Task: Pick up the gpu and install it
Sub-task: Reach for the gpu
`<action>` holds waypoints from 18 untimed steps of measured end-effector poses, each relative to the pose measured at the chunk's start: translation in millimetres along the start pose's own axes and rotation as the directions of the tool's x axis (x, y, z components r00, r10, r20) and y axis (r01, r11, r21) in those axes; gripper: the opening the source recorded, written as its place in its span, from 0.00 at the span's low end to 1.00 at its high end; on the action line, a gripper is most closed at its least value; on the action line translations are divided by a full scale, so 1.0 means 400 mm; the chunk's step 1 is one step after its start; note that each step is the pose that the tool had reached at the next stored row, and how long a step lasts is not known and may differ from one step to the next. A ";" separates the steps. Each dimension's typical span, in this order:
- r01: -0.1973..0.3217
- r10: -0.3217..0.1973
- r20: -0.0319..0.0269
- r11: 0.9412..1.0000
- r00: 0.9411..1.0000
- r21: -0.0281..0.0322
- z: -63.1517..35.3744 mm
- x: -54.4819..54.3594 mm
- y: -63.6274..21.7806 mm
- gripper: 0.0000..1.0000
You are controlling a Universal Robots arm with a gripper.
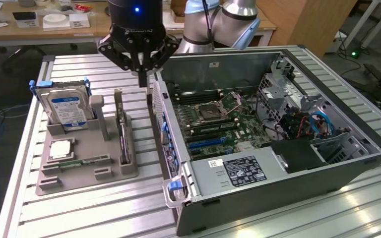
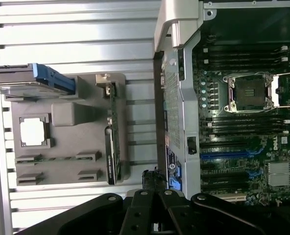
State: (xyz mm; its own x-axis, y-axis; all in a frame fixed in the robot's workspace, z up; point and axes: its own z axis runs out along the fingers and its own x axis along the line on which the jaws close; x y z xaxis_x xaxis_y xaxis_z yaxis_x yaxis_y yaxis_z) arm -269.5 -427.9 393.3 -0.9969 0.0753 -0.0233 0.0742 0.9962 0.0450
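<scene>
the black claw (image 1: 142,74) on the arm has its fingers pressed together with nothing between them. it hangs over the strip of ribbed aluminium tabletop (image 1: 111,208) between the grey plastic holder tray (image 1: 78,176) and the open black-and-silver computer case (image 1: 277,193) — near the tray's far corner on the case side.

the gpu (image 1: 121,134), a thin black card with a pale metal bracket at its far end, stands on edge in a slot along the tray's edge nearest the case, apart from the claw. in the wrist view it (image 2: 111,147) shows as a slim dark strip on that same tray edge.

elsewhere on the tray, a silver hard drive with a blue label (image 1: 68,109) stands upright at the far corner away from the case.
</scene>
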 end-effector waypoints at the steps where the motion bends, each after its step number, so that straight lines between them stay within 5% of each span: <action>1: 0.000 0.000 0.000 1.000 1.000 0.000 0.000 0.001 0.000 0.11; 18: 0.000 0.000 0.000 1.000 1.000 0.000 -0.001 0.018 -0.005 0.11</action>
State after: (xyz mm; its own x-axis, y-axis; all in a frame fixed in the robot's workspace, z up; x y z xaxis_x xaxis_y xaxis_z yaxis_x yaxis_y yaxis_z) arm -276.9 -429.3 393.3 -0.9969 0.0753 -0.0233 0.0741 0.9962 0.0451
